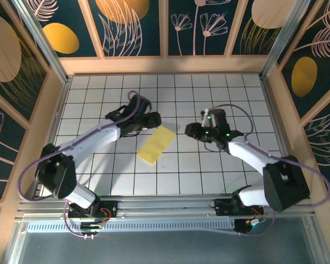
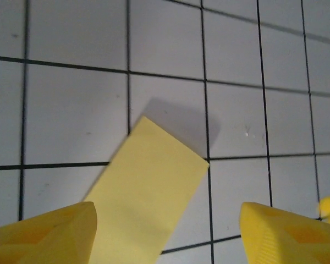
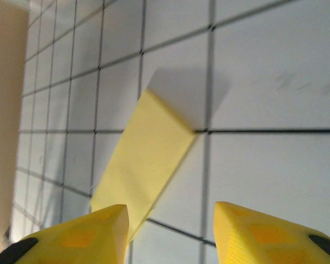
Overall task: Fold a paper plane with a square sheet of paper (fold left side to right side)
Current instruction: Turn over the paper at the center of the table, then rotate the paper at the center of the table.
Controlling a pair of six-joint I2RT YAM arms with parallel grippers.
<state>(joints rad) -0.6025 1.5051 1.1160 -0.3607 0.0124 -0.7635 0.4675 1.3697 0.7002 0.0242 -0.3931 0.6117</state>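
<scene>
Top external view is showing a white worktop ruled with a black grid, with wooden rails framing it; dark wall panels painted with orange ovals and pale flowers are rising behind the rails; the sheet of paper, yellow and folded into a narrow rectangle, is lying flat and slanted near the middle of the grid; the left pincer is hovering just left of the paper's far end, fingers spread and released; the right pincer is sitting to the paper's right, apart from it, jaws parted and gripping nothing; a soft shadow is falling on the tiles beyond the paper's far edge.
</scene>
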